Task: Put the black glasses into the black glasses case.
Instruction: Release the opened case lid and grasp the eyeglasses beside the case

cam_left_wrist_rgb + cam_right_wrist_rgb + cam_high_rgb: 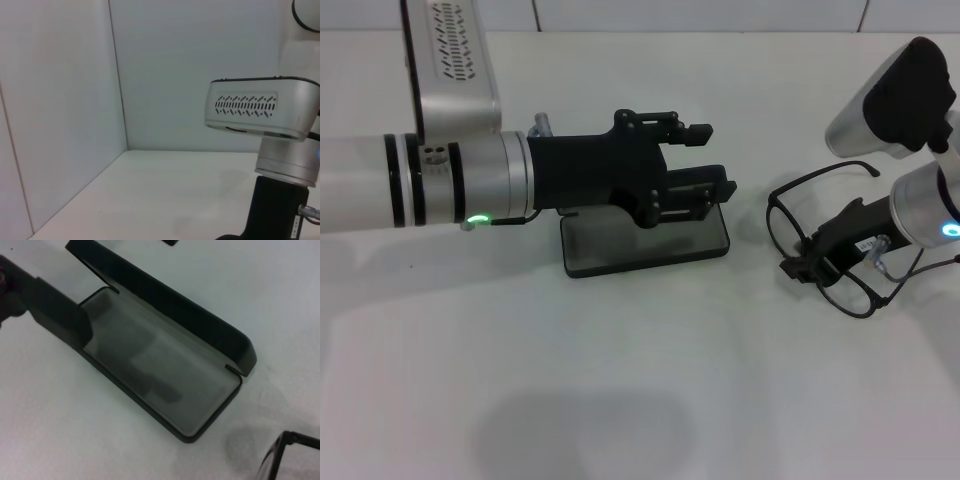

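At the left and centre of the head view, the left gripper (703, 160) reaches across from the frame's left edge and hovers above the black glasses case (645, 243). Its fingers are spread well above the raised lid, and touch nothing. The case lies just left of centre, lid up, grey lining bare and nothing inside; the right wrist view shows the same open tray (160, 371) filling the middle of the frame.

On the right of the head view, the right gripper (798, 266) is down among the black glasses (820, 240), which lie on the white table (620, 400), well apart from the case. Whether its fingers have closed on the frame I cannot tell; the gripper body hides the contact.

Risks, as I judge them:
- The thin frame could slip or twist if it is pinched at a lens rim rather than at the bridge.
- The temple arms stand open, so they could catch on the case rim or the lid and leave the glasses perched across the edge.
- The left gripper hangs over the lid, so the arriving right arm could knock it.

Count: one pair of glasses, one case, two grippers, one table.
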Controlling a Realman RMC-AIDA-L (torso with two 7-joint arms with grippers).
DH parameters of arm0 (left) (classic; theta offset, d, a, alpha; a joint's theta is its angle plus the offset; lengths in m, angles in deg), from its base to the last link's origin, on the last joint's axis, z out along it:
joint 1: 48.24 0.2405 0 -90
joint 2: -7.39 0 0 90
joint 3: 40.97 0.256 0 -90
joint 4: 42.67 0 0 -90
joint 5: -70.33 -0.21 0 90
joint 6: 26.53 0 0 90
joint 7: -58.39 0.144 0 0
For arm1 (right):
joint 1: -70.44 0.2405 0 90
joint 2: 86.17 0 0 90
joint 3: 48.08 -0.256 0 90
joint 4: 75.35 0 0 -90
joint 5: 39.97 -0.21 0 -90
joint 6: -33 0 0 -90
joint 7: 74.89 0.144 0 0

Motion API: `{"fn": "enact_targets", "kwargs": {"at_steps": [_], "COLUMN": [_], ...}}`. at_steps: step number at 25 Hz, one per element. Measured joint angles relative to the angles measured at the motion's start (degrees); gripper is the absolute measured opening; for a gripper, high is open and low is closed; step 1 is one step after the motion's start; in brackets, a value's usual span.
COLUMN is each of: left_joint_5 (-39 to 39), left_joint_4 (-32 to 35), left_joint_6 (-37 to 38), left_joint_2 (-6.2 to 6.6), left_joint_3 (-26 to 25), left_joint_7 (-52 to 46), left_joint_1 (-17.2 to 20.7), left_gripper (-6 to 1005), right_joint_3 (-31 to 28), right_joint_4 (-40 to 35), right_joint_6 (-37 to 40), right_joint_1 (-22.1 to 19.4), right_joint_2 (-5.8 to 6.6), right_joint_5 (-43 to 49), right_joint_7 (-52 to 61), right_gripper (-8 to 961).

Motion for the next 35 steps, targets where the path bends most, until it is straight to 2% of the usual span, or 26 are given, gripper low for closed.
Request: {"fn": "enact_targets", "kwargs": {"at_steps": [13, 30, 35], "left_joint_5": [-0.75, -1.03, -1.57], "left_joint_4": [0.02, -0.08, 0.19], "left_joint_6": [-0.08, -0.20, -0.42], "left_joint_2": [0.09, 0.32, 0.35], "left_joint_3": [0.01, -0.01, -0.08], "left_joint_7": [-0.50, -0.50, -0.52], "left_joint_1": [0.11, 0.11, 0.08], "left_gripper": [652, 652, 652], "right_joint_3": [1.91, 0.96, 0.93], "right_joint_4": [-0.88, -1.13, -1.78], "right_joint_6": [1.21, 2.40, 3.54], "right_joint_1": [-0.28, 0.08, 0.09], "right_joint_2": [0.04, 0.29, 0.35], "right_joint_5": [0.82, 1.55, 1.60], "right_joint_7": [1.68, 3.08, 3.66], "right_gripper": [262, 271, 344]}}
